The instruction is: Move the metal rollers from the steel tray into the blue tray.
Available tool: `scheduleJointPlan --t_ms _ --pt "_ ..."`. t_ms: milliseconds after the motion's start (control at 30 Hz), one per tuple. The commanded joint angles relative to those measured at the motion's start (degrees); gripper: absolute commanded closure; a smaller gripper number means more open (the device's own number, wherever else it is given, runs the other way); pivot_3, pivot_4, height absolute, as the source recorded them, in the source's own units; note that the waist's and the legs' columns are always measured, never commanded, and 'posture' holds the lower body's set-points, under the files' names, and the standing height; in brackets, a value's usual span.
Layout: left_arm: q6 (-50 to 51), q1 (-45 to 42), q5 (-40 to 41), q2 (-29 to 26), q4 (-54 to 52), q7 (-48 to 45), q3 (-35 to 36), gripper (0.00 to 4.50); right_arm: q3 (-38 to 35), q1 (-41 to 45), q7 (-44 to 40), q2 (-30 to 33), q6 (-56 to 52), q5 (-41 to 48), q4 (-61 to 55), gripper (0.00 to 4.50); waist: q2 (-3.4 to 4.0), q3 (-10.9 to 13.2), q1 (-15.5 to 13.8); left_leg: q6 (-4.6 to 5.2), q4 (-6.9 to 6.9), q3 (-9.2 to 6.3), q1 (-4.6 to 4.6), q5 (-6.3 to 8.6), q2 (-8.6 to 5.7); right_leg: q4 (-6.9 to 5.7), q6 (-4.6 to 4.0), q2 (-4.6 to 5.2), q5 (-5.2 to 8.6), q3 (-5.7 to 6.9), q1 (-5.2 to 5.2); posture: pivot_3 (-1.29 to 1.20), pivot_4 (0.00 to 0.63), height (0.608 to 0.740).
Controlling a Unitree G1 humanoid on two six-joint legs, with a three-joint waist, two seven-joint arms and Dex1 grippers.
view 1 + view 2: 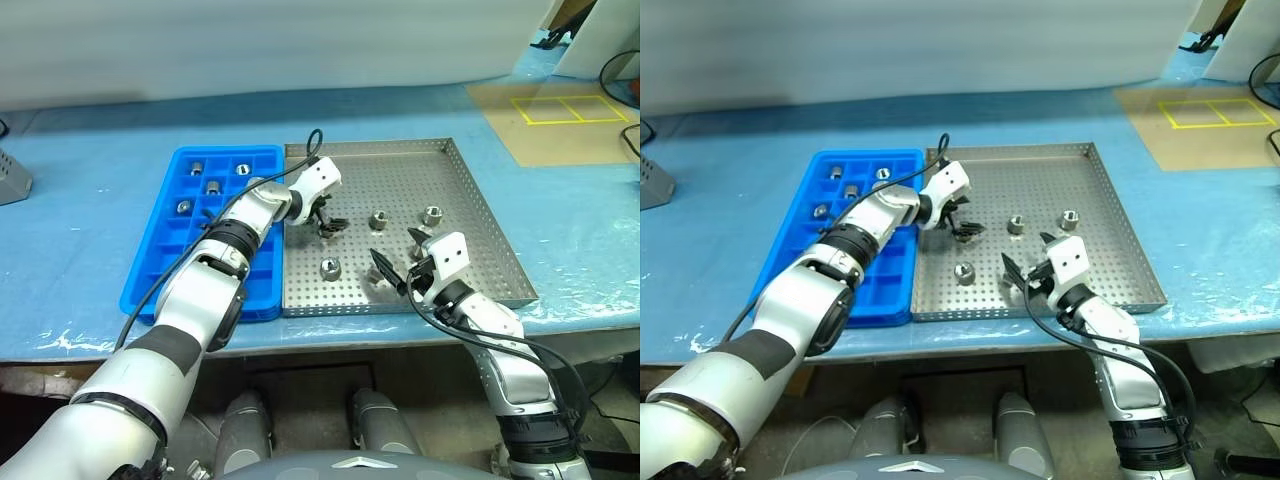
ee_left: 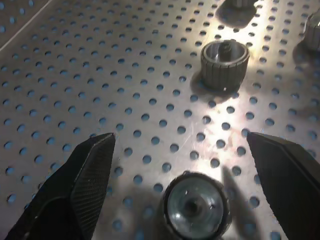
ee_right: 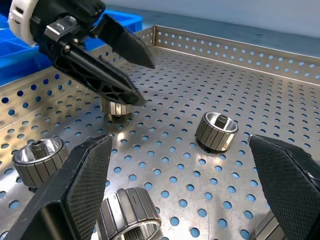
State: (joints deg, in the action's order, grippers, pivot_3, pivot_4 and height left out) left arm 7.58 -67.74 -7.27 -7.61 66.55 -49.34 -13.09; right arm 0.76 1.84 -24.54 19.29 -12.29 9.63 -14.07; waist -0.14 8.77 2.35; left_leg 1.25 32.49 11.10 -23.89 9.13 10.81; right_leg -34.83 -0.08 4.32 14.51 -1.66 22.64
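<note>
Four metal rollers (image 1: 212, 186) sit in the blue tray's (image 1: 150, 280) far left corner, more lie in the steel tray (image 1: 480, 210), and the left gripper (image 1: 329, 225) and right gripper (image 1: 392, 268) hang wide open, holding nothing.

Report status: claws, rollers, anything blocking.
Left claw open, poised over a roller in steel tray. Right claw open, low at near edge. Four rollers already in blue tray. Nothing in the way.

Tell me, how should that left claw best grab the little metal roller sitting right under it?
Probably from above, pinching its ribbed round sides. The roller stands upright on the steel tray, hole upward, and the left gripper already hangs open astride it.
</note>
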Motion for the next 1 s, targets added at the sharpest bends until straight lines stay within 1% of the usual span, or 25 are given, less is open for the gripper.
scheduleJointPlan --t_ms 33,167,267,300,467,500,567,667,767,800,900,1000 --pt "0.78 -1.04 -1.99 -0.79 -1.0 -1.02 -1.33 0.05 0.05 -0.18 0.53 -0.59 1.0 -0.17 -2.25 0.0 0.0 0.01 0.0 0.0 -0.01 0.0 0.0 0.0 0.0 0.01 0.0 0.0 0.0 0.0 0.0 -0.42 0.15 0.74" --pt "1.28 0.33 -3.21 -1.3 -1.52 -3.07 -2.24 0.05 -0.13 -0.42 0.65 -0.71 1.16 -0.57 -2.2 0.0 -0.02 0.02 -0.01 0.01 -0.04 0.0 -0.03 0.0 -0.01 0.08 0.0 0.0 0.0 0.0 0.0 -0.42 0.15 0.74" --pt "1.86 1.51 -3.06 -0.94 -2.27 -4.08 -2.13 0.58 -0.43 -0.48 0.67 -0.72 1.3 -0.49 -2.07 0.0 -0.02 0.02 0.05 0.01 -0.06 0.0 -0.01 0.0 0.0 0.08 0.0 0.0 0.0 0.0 0.0 -0.42 0.15 0.74" --pt "1.97 1.8 -3.1 -0.88 -2.54 -4.23 -2.17 0.87 -0.51 -0.5 0.66 -0.69 1.29 -0.43 -2.09 0.0 -0.02 0.02 0.1 0.0 -0.07 0.0 -0.01 0.0 0.0 0.08 0.0 -0.01 0.0 0.0 0.01 -0.42 0.15 0.74" --pt "2.24 2.79 -2.73 -0.7 -2.91 -4.46 -1.64 2.63 -1.04 -0.51 0.64 -0.46 1.17 -0.2 -2.01 0.0 -0.02 0.02 0.09 -0.03 -0.1 0.0 0.03 -0.01 0.01 0.07 -0.01 -0.01 0.01 0.0 0.0 -0.41 0.15 0.74" --pt "2.23 2.99 -2.75 -0.78 -3.11 -4.55 -1.65 2.77 -1.14 -0.56 0.58 -0.38 1.18 -0.16 -2.04 0.0 -0.02 0.02 0.1 -0.03 -0.1 0.0 0.03 -0.01 0.0 0.07 -0.01 -0.01 0.01 0.0 0.0 -0.41 0.15 0.74" --pt "1.96 3.22 -1.9 -0.78 -3.91 -3.44 -0.57 2.77 -1.34 -0.63 0.4 -0.24 1.25 0.0 -2.03 0.0 -0.02 0.02 0.09 -0.03 -0.09 0.0 0.03 -0.01 0.0 0.07 -0.01 -0.01 0.01 -0.01 -0.01 -0.41 0.15 0.74" --pt "0.3 2.53 2.39 -0.22 -6.5 1.52 4.9 2.77 -1.48 -0.32 -0.35 0.05 1.17 0.56 -1.89 0.0 -0.03 0.05 0.07 -0.03 -0.11 0.0 0.03 -0.01 0.0 0.08 -0.02 -0.01 0.01 0.0 0.01 -0.39 0.15 0.74" --pt "-0.02 2.89 7.4 0.85 -11.87 3.81 9.97 2.77 -1.54 0.32 -1.43 0.44 0.8 1.02 -1.52 0.0 -0.08 0.3 -0.13 -0.03 -0.11 0.0 -0.05 -0.01 0.0 0.08 -0.02 -0.01 0.01 0.01 0.06 -0.35 0.15 0.74" --pt "-1.37 3.9 8.73 1.62 -15.33 5.38 11.24 2.77 -1.49 0.72 -1.88 0.58 0.77 1.14 -1.15 0.0 -0.09 0.35 -0.19 -0.03 -0.11 0.0 -0.09 -0.01 0.0 0.08 -0.02 0.0 0.0 0.02 0.1 -0.34 0.15 0.74" --pt "1.75 8.13 11.7 3.82 -27.02 11.2 14.11 2.77 -1.16 2.11 -3.31 0.78 1.1 1.55 0.13 0.0 -0.12 0.43 -0.52 0.02 -0.1 0.0 -0.17 -0.01 -0.01 0.09 -0.03 0.01 0.0 0.04 0.12 -0.3 0.15 0.74" --pt "2.91 15.19 13.19 4.55 -40.21 16.03 15.53 2.77 -1.0 3.93 -5.06 0.69 0.78 2.7 1.31 0.0 -0.12 0.44 -0.46 0.18 -0.11 0.0 -0.17 -0.05 0.0 0.08 -0.03 0.02 0.0 0.07 0.12 -0.24 0.15 0.74"
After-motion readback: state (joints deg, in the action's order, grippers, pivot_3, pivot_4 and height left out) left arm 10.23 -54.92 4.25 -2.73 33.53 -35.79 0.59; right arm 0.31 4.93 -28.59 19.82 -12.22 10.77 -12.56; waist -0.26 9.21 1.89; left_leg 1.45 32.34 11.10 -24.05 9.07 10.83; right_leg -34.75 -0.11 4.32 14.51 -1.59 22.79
